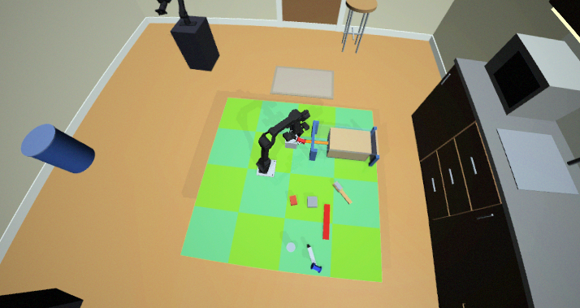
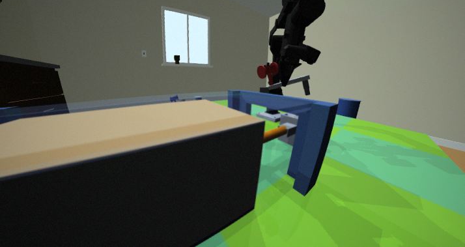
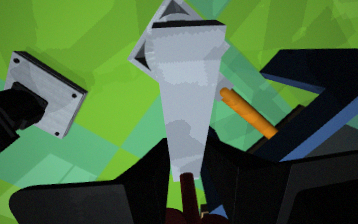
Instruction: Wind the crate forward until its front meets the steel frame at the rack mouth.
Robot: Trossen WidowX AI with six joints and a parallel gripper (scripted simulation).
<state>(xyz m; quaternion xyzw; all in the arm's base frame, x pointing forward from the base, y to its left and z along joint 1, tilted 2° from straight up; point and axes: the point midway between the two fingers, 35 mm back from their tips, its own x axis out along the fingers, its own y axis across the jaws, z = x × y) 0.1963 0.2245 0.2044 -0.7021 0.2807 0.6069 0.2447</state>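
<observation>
The gripper (image 1: 298,138) (image 2: 284,83) (image 3: 189,136) is shut on the winch handle (image 2: 294,80) (image 3: 190,75), a grey crank with a red knob. The handle is held in the air above the grey winch (image 1: 291,145) (image 2: 282,137) (image 3: 139,56); its key end points down in the exterior view, clear of the winch. The winch's round hole is hidden behind the handle in the wrist view. The tan-topped crate (image 1: 349,140) (image 2: 130,125) sits flat in the cubby, with a gap between it and the blue frame (image 1: 311,154) (image 2: 313,141) (image 3: 340,75). An orange strap (image 1: 319,142) (image 2: 275,133) (image 3: 249,114) runs to the winch.
The blue mouth frame stands close beside the winch. The arm's white base (image 1: 272,169) (image 3: 57,102) is on its other side. A hammer (image 1: 342,193), red block (image 1: 293,200), grey block (image 1: 312,201), red bar (image 1: 326,222), pale disc (image 1: 291,247) and blue-ended tool (image 1: 311,254) lie farther off.
</observation>
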